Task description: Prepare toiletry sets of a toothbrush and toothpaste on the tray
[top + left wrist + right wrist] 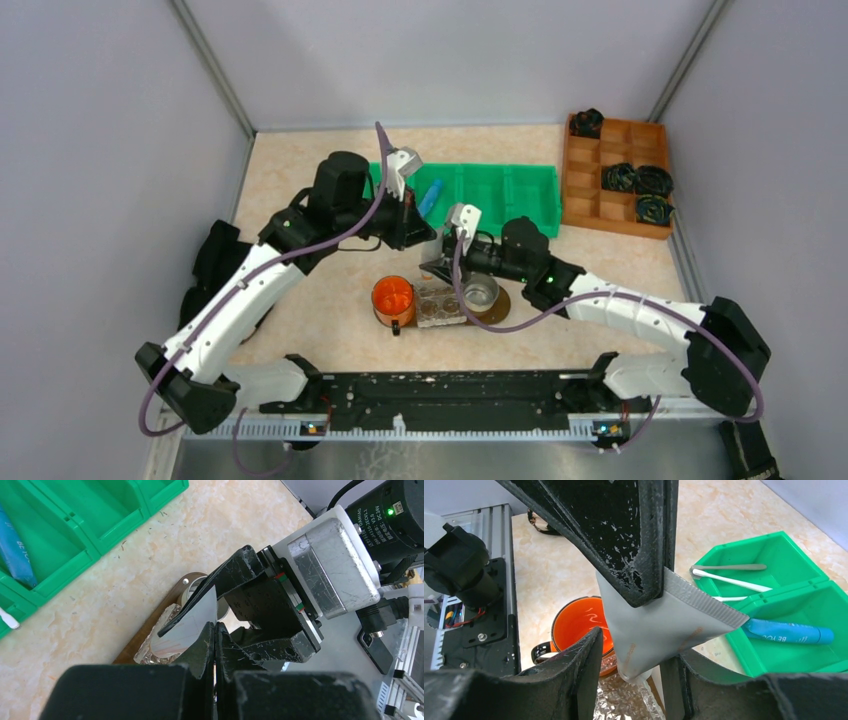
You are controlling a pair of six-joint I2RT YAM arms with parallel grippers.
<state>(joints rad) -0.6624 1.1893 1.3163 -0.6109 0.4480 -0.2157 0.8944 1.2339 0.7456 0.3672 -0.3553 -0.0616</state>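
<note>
Nearest the arm bases, the tray lay on the desk, with an orange mug, a clear bubbled pack and a metal cup covering most of it. Just above and behind it, the white tube hung in the air between the two arms. The left fingers were pressed together and appeared to pinch its flat crimped end. The right fingers stood spread either side of its body, one seemingly off it.

This read as a hand-over to the left arm. To do it well, the right arm should draw straight back along its own line, so that neither finger drags the soft tube out of so thin a pinch. The left should hold level until the other is free.

Setting the tube down looked awkward. Little bare wood showed, so it would need the strip at the tray's end, and the mug's rim could catch a low approach.

Beyond, the green bin held the blue tube and the slim toothbrushes in neighbouring compartments, well apart from the tray. Farthest right, an orange-brown box held dark coiled things, out of the way.
</note>
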